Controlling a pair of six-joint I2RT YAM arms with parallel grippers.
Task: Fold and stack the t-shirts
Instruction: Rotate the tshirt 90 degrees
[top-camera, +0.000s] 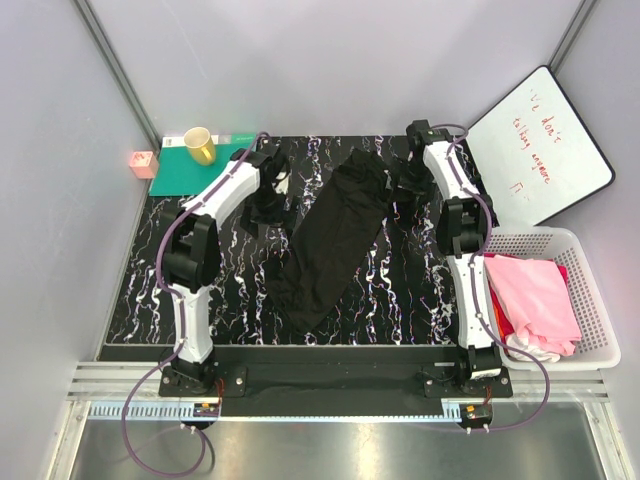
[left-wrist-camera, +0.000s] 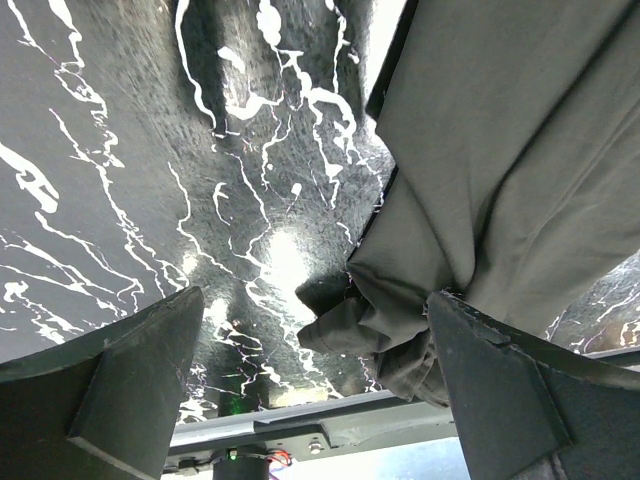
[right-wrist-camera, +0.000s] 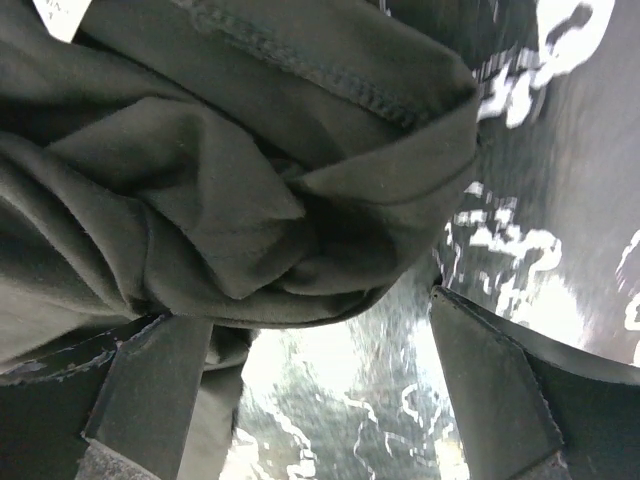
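Observation:
The black t-shirt (top-camera: 335, 235) lies bunched in a long slanted strip across the middle of the marbled tabletop (top-camera: 150, 270). My left gripper (top-camera: 266, 200) hangs open just left of its upper part. In the left wrist view its jaws stand wide apart (left-wrist-camera: 315, 375), and a crumpled fold of the black shirt (left-wrist-camera: 400, 320) lies below the right finger (left-wrist-camera: 510, 400). My right gripper (top-camera: 405, 190) is open at the shirt's upper right end. In the right wrist view (right-wrist-camera: 320, 385) bunched black cloth (right-wrist-camera: 230, 180) lies over the left finger (right-wrist-camera: 150, 390). Pink (top-camera: 535, 290) and white (top-camera: 535, 345) shirts lie in the basket.
A white plastic basket (top-camera: 592, 262) stands off the table's right edge. A whiteboard (top-camera: 540, 145) leans at the back right. A teal mat (top-camera: 180, 170) with a yellow cup (top-camera: 200, 146) lies at the back left, with a small pink object (top-camera: 142, 162) beside it.

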